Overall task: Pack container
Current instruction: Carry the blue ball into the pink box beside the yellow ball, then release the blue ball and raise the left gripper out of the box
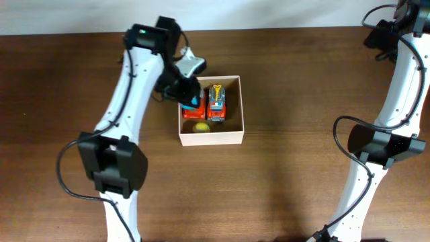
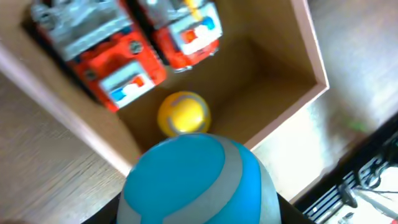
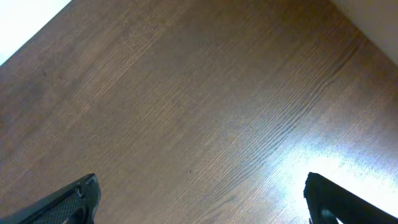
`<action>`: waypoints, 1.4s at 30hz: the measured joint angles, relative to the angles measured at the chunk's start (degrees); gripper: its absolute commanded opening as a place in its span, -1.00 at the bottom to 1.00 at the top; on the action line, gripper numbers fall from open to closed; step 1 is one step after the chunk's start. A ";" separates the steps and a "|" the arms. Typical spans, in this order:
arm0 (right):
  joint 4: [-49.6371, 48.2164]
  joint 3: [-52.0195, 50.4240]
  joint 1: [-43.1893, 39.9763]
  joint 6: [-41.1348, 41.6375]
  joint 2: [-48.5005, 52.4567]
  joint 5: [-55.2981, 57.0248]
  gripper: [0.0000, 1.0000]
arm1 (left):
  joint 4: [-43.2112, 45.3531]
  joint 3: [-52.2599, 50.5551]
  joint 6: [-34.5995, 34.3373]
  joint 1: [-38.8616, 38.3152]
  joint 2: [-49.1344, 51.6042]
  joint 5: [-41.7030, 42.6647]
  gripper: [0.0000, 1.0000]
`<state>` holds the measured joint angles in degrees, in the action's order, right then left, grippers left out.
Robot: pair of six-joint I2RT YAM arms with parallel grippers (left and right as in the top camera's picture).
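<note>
Container (image 1: 209, 138) beneath left hand (image 1: 191, 99) holding ball (image 2: 193, 180)

Inspected: my left arm (image 1: 127, 94) and right arm (image 1: 406, 81) were white tubular links joined by black housings. Thin black cables (image 1: 58, 168) looped off both. The fingers (image 3: 71, 202) of my right claw (image 3: 199, 208) were black.

Dark brown wood-grain table (image 1: 302, 81); white strip (image 1: 269, 12) along far edge.
</note>
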<state>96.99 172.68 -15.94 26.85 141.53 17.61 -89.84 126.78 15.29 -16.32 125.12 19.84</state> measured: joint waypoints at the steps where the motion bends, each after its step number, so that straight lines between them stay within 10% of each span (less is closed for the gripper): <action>1: -0.02 0.00 0.00 -0.02 0.00 0.00 0.98 | 0.04 0.00 0.17 -0.74 0.00 -0.31 -0.10; 16: -0.02 0.00 0.00 0.00 0.00 0.00 0.97 | 5.05 -8.76 0.17 -9.03 0.20 -5.18 -0.10; 24: 0.00 0.00 0.00 -0.07 0.00 0.00 0.98 | 5.18 -9.07 0.28 -8.74 0.26 -6.49 0.62; 42: -0.02 0.00 0.00 0.00 0.00 0.02 0.98 | 4.35 -7.96 0.11 -8.07 0.42 -6.82 0.58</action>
<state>96.97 172.68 -15.94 26.85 141.53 17.63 -85.49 118.83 15.40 -24.38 125.54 13.02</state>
